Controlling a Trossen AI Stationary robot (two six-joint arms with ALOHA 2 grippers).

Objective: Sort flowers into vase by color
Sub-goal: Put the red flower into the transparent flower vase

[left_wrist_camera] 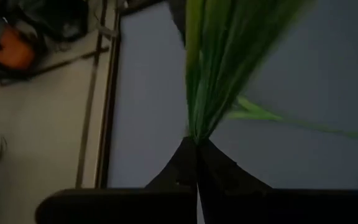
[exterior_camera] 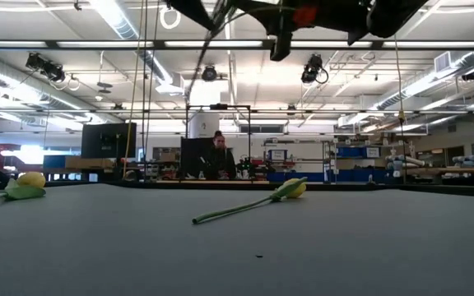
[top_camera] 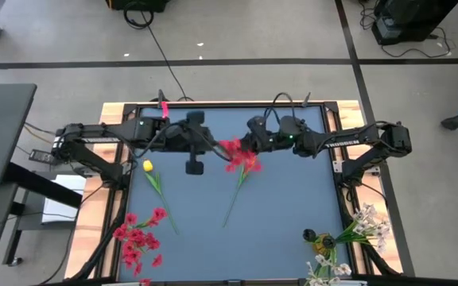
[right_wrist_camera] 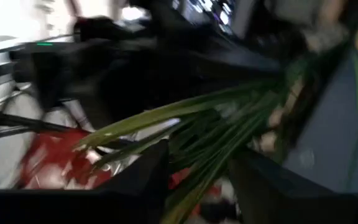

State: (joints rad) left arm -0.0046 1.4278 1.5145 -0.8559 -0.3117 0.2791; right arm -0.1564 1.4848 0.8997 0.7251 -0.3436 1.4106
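A: Two end effectors met over the desk centre in the high view; left end effector and right end effector flanked the red flower.

B: Low view?

A: Only two yellow tulips lying flat.

B: Wrist views?

A: Left pinched green stems tight; right's fingers were spread around leaves. A mistimed release could drop it.
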